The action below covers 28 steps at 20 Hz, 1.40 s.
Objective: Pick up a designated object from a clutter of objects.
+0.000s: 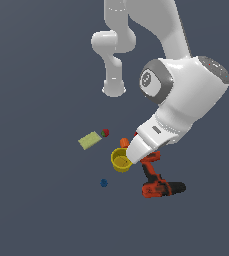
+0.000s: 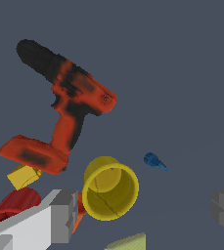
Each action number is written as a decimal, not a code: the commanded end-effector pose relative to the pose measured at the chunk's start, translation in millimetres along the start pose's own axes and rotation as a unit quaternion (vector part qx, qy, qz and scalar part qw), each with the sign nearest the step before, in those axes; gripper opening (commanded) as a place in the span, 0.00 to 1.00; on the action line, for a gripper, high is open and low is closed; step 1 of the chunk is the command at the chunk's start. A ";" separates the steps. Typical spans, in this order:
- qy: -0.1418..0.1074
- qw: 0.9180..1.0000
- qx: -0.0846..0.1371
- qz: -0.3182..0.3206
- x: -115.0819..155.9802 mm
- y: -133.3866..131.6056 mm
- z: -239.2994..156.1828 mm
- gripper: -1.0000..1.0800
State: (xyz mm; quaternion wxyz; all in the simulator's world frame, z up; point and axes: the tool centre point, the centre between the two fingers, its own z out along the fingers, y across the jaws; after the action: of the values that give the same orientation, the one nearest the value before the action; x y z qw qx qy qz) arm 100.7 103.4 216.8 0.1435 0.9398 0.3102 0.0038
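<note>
Drill [image 2: 67, 105] red-orange w/ black.

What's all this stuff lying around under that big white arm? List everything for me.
power drill: one, red-orange and black, lying on the floor just beyond the arm's tip.
yellow cup: one, yellow, upright with its mouth showing, beside the drill toward the exterior view's left.
orange cylinder: one, orange, just behind the yellow cup, partly hidden by the arm.
red cup: one, red, seen only in the wrist view, by the drill's base.
yellow block: one, yellow, against the drill's base.
green card: one, pale green, flat, apart toward the exterior view's left.
berry: one, red and green, at the card's corner.
blue pointed piece: one, blue, alone in front of the cup.
fingers: two, grey, spread wide apart, holding nothing.
</note>
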 end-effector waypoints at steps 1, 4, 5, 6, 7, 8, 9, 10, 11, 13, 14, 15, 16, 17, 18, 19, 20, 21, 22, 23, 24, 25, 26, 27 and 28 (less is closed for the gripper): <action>0.002 0.998 -0.024 -0.049 21.6 -10.8 13.9 1.00; 0.005 0.993 -0.052 -0.108 46.6 -26.3 31.0 1.00; 0.006 0.990 -0.061 -0.128 54.7 -32.1 36.8 1.00; 0.007 0.987 -0.070 -0.148 62.7 -38.3 42.6 1.00; 0.008 0.983 -0.079 -0.167 70.6 -44.8 48.5 1.00; 0.009 0.978 -0.088 -0.187 78.4 -51.6 54.5 1.00; 0.010 0.973 -0.097 -0.207 85.9 -58.6 60.4 1.00; 0.011 0.968 -0.105 -0.226 93.0 -65.6 66.1 1.00; 0.012 0.963 -0.113 -0.244 99.5 -72.5 71.6 1.00; 0.014 0.953 -0.126 -0.276 111.0 -85.7 81.8 1.00; 0.015 0.948 -0.132 -0.290 116.1 -92.0 86.4 1.00; 0.016 0.942 -0.138 -0.304 120.7 -98.0 90.8 1.00; 0.017 0.938 -0.143 -0.317 124.8 -103.6 94.8 1.00; 0.018 0.933 -0.148 -0.328 128.6 -108.9 98.6 1.00; 0.018 0.928 -0.152 -0.339 131.9 -113.8 102.0 1.00; 0.019 0.924 -0.156 -0.348 134.8 -118.4 105.2 1.00; 0.020 0.920 -0.159 -0.357 137.4 -122.5 108.0 1.00; 0.020 0.917 -0.162 -0.364 139.7 -126.1 110.5 1.00; 0.021 0.914 -0.165 -0.370 141.6 -129.3 112.6 1.00; 0.021 0.911 -0.167 -0.376 143.2 -132.1 114.5 1.00; 0.021 0.909 -0.169 -0.380 144.5 -134.3 116.0 1.00; 0.021 0.907 -0.170 -0.384 145.5 -136.1 117.2 1.00; 0.022 0.906 -0.171 -0.386 146.2 -137.3 118.0 1.00; 0.022 0.905 -0.172 -0.388 146.6 -138.1 118.5 1.00; 0.022 0.905 -0.172 -0.388 146.7 -138.4 118.7 1.00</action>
State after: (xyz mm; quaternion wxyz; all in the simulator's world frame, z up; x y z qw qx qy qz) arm 149.4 262.6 54.0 0.2849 0.7078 0.6461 0.0210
